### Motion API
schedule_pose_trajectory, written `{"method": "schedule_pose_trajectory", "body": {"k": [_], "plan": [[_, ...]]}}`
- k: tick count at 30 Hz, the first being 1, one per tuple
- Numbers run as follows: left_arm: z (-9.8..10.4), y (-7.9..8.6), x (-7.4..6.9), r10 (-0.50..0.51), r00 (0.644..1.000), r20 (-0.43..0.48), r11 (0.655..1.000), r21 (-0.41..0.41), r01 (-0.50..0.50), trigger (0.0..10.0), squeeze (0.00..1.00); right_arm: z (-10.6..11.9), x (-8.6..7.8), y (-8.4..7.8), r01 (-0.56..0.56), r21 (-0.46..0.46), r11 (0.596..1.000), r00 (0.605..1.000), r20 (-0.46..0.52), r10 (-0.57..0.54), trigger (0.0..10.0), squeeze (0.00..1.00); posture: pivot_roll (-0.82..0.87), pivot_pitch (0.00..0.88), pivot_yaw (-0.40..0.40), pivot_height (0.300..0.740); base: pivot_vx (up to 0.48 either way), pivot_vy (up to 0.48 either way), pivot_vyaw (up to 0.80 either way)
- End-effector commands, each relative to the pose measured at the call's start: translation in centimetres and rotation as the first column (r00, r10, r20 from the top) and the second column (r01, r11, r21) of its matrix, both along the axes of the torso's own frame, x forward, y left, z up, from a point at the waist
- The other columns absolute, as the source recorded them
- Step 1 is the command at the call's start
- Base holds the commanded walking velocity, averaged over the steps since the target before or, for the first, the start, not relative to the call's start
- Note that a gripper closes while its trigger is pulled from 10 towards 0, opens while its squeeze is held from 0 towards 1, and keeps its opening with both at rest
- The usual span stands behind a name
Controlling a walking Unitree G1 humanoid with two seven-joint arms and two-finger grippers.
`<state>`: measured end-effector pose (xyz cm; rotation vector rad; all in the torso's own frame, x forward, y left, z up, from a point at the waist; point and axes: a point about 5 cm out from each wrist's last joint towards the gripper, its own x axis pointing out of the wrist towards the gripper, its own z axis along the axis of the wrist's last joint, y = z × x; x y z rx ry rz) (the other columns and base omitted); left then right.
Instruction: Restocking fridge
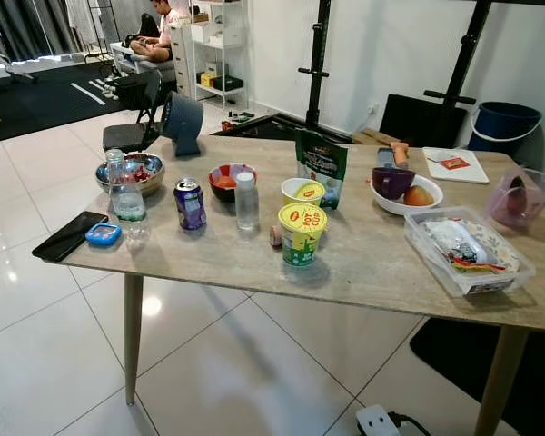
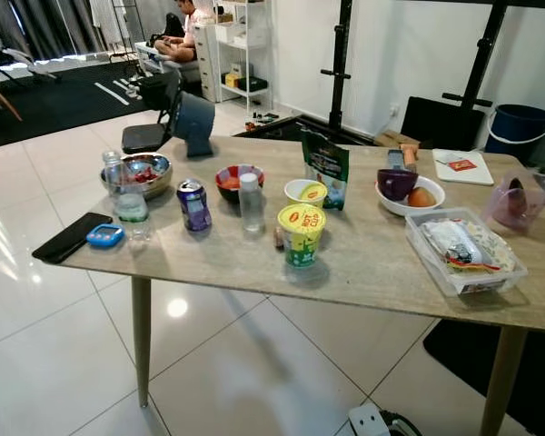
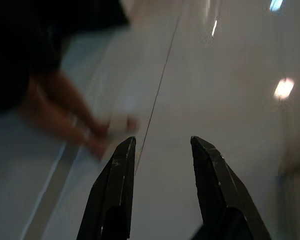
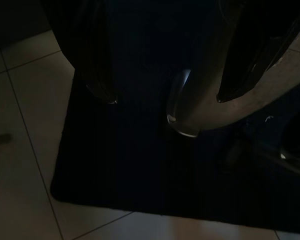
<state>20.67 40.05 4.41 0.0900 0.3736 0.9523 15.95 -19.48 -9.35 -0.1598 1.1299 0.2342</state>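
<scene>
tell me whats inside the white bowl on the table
The white bowl holds a smaller purple bowl and an orange round fruit. Whatever sits inside or under the purple bowl cannot be seen.

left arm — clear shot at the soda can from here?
Probably not yet. The left gripper hangs low over the floor, jaws open and empty. The soda can stands on the table between a water bottle and a clear bottle, its front side unobstructed.

Home: food-laden dining table (image 1: 363,263)
</scene>
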Motion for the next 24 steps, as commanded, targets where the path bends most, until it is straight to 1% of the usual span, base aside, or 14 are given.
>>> {"method": "schedule_pose_trajectory", "body": {"k": [1,3,4,7,8,11,14,15,16,17,18,21,23,24], "plan": [[2.6,0.8,1.4,-0.047,0.997,0.057,0.994,0.106,0.041,10.0,0.0,0.1,0.2,0.2,0.008,0.006,1.0,1.0,0.006,-0.008,10.0,0.0,-0.01,0.0,0.012,0.74,0.0,0.0,0.0],[4.9,0.9,3.1,-0.071,0.987,0.143,0.986,0.157,0.048,10.0,0.0,0.1,0.2,0.2,0.008,0.006,1.0,1.0,0.006,-0.008,10.0,0.0,-0.01,0.0,0.011,0.74,0.0,0.0,0.0],[4.9,0.9,3.1,-0.071,0.987,0.143,0.986,0.157,0.048,10.0,0.0,0.1,0.2,0.2,0.008,0.006,1.0,1.0,0.006,-0.008,10.0,0.0,-0.01,0.0,0.011,0.74,0.0,0.0,0.0],[9.0,1.0,5.6,-0.141,0.957,0.254,0.964,0.256,0.074,10.0,0.0,0.1,0.2,0.1,0.009,0.005,1.0,1.0,0.006,-0.009,10.0,0.0,-0.01,0.0,0.011,0.74,0.0,0.0,0.0],[9.0,1.0,5.6,-0.141,0.957,0.254,0.964,0.256,0.074,10.0,0.0,0.1,0.2,0.1,0.009,0.005,1.0,1.0,0.006,-0.009,10.0,0.0,-0.01,0.0,0.011,0.74,0.0,0.0,0.0],[13.2,0.1,8.0,-0.239,0.9,0.365,0.932,0.347,0.106,10.0,0.0,0.0,0.2,0.1,0.012,0.005,1.0,1.0,0.005,-0.012,10.0,0.0,-0.02,0.0,0.012,0.74,0.0,0.0,0.0],[15.0,-0.8,9.2,-0.324,0.847,0.422,0.91,0.383,0.158,10.0,0.0,0.0,0.1,0.2,0.012,0.006,1.0,1.0,0.004,-0.012,10.0,0.0,-0.01,0.0,0.012,0.74,0.0,0.0,0.0],[15.0,-0.8,9.2,-0.324,0.847,0.422,0.91,0.383,0.158,10.0,0.0,0.0,0.1,0.2,0.012,0.006,1.0,1.0,0.004,-0.012,10.0,0.0,-0.01,0.0,0.012,0.74,0.0,0.0,0.0],[15.8,-1.6,9.9,-0.392,0.806,0.443,0.89,0.403,0.212,10.0,0.0,0.0,0.1,0.2,0.011,0.007,1.0,1.0,0.004,-0.011,10.0,0.0,-0.01,0.0,0.012,0.74,0.0,0.0,0.0],[15.8,-1.6,9.9,-0.392,0.806,0.443,0.89,0.403,0.212,10.0,0.0,0.0,0.1,0.2,0.011,0.007,1.0,1.0,0.004,-0.011,10.0,0.0,-0.01,0.0,0.012,0.74,0.0,0.0,0.0],[17.1,-4.0,11.7,-0.541,0.698,0.47,0.83,0.436,0.349,10.0,0.0,0.0,0.1,0.2,0.01,0.008,1.0,1.0,0.003,-0.01,10.0,0.0,-0.02,0.0,0.012,0.74,0.0,0.0,0.0],[17.3,-4.9,12.3,-0.585,0.659,0.473,0.804,0.442,0.397,10.0,0.0,0.0,0.1,0.2,0.01,0.008,1.0,1.0,0.003,-0.01,10.0,0.0,-0.02,0.0,0.012,0.74,0.0,0.0,0.0],[17.1,-7.8,13.8,-0.712,0.558,0.426,0.702,0.46,0.544,10.0,0.0,0.0,0.1,0.3,0.01,0.008,1.0,1.0,0.004,-0.01,10.0,0.0,-0.02,0.0,0.014,0.74,0.0,0.0,0.0],[17.1,-7.8,13.8,-0.712,0.558,0.426,0.702,0.46,0.544,10.0,0.0,0.0,0.1,0.3,0.01,0.008,1.0,1.0,0.004,-0.01,10.0,0.0,-0.02,0.0,0.014,0.74,0.0,0.0,0.0]]}}
